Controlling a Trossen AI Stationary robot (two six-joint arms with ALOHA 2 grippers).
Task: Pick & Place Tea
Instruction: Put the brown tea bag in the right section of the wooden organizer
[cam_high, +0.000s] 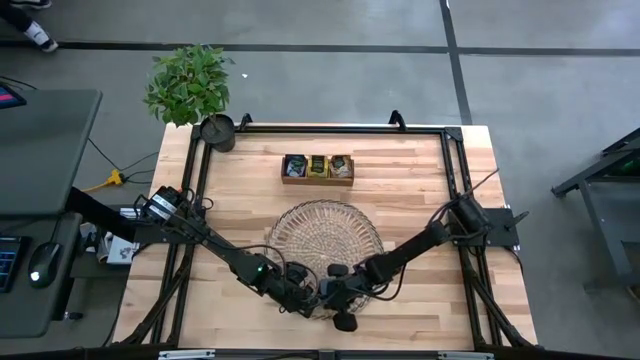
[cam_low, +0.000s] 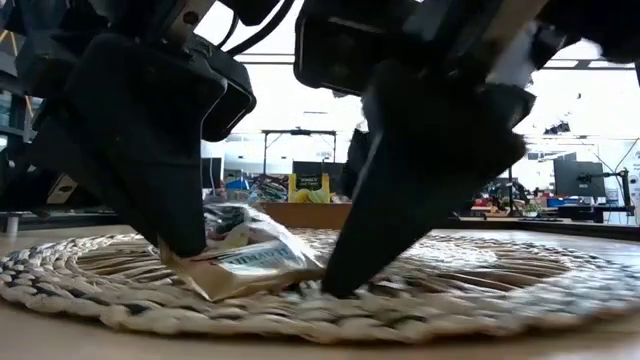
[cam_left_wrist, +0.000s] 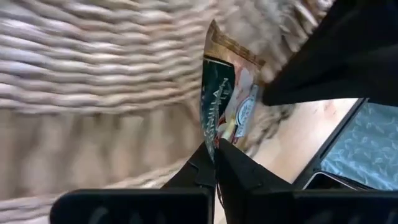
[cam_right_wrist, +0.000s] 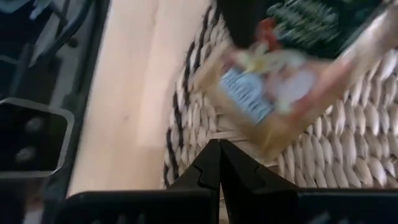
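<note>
- Fingers of the left gripper (cam_left_wrist: 214, 163) were seen pressed together on the edge of a tea sachet (cam_left_wrist: 227, 106), while those of the right gripper (cam_right_wrist: 219, 163) were closed with nothing between them.
- Wooden table (cam_high: 420, 200) was the largest thing in view, with both arms reaching in to its near-middle part.
- Round woven tray (cam_high: 300, 225) lay at the table's centre; its near rim was where both grippers met.
- Potted plant (cam_high: 192, 88) stood at the far left corner, and a small wooden box (cam_high: 318, 170) holding more sachets sat beyond the tray, well apart from the grippers.
- Left gripper, in the low view (cam_low: 180, 235), was tipped down onto the tray with the sachet (cam_low: 250, 262) clamped at its tips, the sachet resting on the weave.
- Right gripper, in the low view (cam_low: 345, 280), was planted on the weave just beside the sachet, apparently touching its free end; contact could not be confirmed.
- Sachet, in the right wrist view (cam_right_wrist: 273, 93), showed a printed label and a crimped border.
- It was judged to be very light, thin and flexible, with a smooth wrapper likely to slip or fold.
- A hold on the flat sealed border, as taken, was judged best; a grip on the puffed middle would probably crush the bag inside.
</note>
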